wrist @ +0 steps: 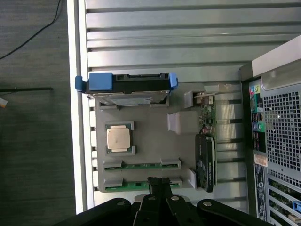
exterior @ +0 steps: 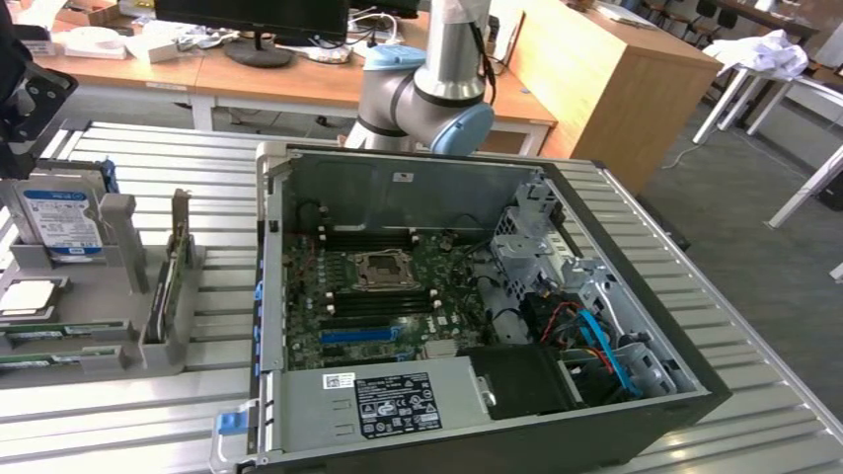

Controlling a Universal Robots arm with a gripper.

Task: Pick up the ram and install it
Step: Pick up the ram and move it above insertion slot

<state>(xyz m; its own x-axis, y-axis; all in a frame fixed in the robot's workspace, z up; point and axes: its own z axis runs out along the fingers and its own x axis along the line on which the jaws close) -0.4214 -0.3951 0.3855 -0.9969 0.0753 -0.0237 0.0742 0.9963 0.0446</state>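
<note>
Two thin green ram sticks lie side by side in a grey parts tray (wrist: 150,141); one ram stick (wrist: 141,165) sits beside the other ram stick (wrist: 127,185). In the exterior view these ram sticks (exterior: 38,336) are at the far left. My gripper (wrist: 160,181) hangs above the tray with its black fingers shut together and nothing between them, its tips over the outer stick's middle. The dark gripper body (exterior: 27,99) shows at the exterior view's left edge, above the tray.
The tray also holds a hard drive in a blue caddy (wrist: 127,84), a CPU (wrist: 117,139) and an upright graphics card (wrist: 206,160). The open PC case (exterior: 270,296) stands to the exterior view's right, its motherboard (exterior: 382,296) exposed with black slots. The slatted metal table (wrist: 164,37) ends near the tray.
</note>
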